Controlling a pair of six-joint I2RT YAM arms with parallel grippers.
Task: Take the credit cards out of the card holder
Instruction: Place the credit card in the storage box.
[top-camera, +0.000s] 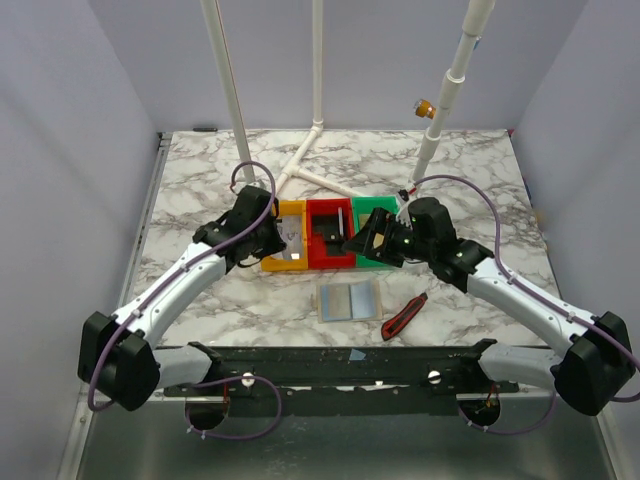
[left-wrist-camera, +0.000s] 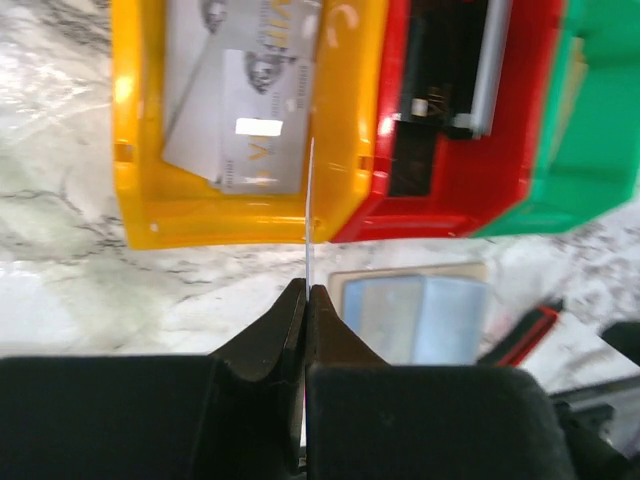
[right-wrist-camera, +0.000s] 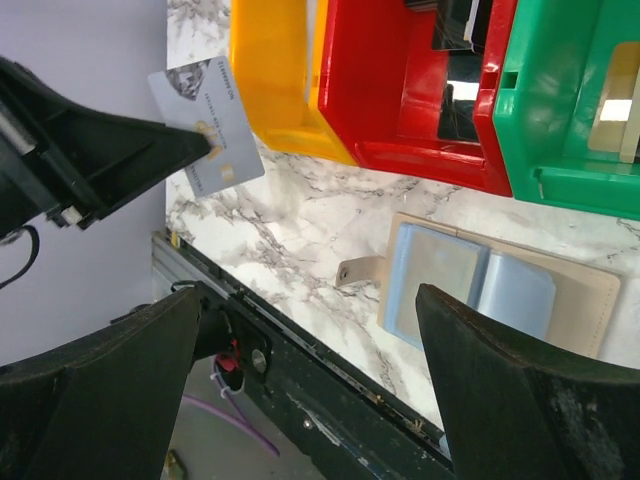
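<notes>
While the left tool pinches a thin grey card, the right tool gapes near the open tan holder.

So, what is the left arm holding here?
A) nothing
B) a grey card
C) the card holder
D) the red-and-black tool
B: the left fingers are pinched shut on a grey card, which is edge-on in the left wrist view and face-on in the right wrist view. The card holder lies open, untouched.
</notes>
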